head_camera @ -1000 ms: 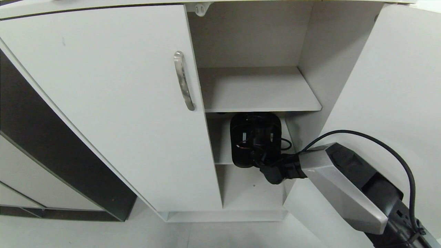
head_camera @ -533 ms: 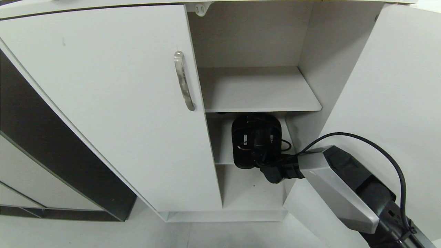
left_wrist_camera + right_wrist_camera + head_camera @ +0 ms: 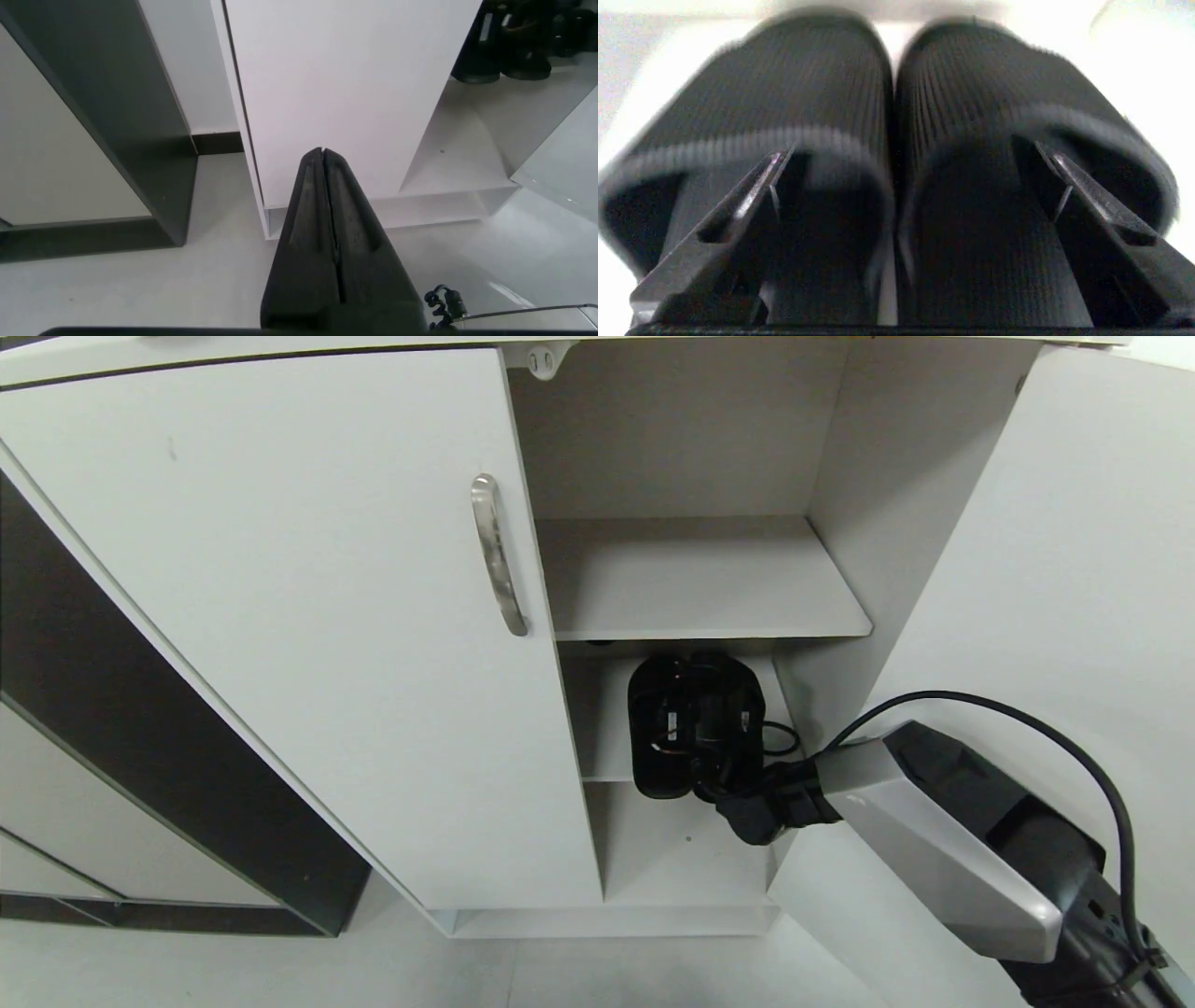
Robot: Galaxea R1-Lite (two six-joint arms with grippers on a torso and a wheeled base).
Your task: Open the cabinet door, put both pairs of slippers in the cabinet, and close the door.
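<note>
Comparing with one second ago, the black pair of slippers (image 3: 653, 695) sits slightly lower on the lower shelf (image 3: 602, 737) of the cabinet (image 3: 672, 429). Its two toes are now distinct beneath the upper shelf (image 3: 700, 579). The right arm has drawn back a little toward the open door (image 3: 1046, 569).

Assessment: this pair is placed, or nearly so, and withdrawal appears to be starting. A second pair and the door closing would remain.

Right gripper (image 3: 901, 154): fingers spread wide, not clamped, with one fingertip (image 3: 752, 210) over each slipper. The toes point away from it into the cabinet, and the heels lie at the shelf's front edge. Contact with the straps cannot be determined.

Left gripper (image 3: 322, 168): fingers pressed together, holding nothing, and facing the closed door (image 3: 346, 84), well apart from the slippers.
</note>
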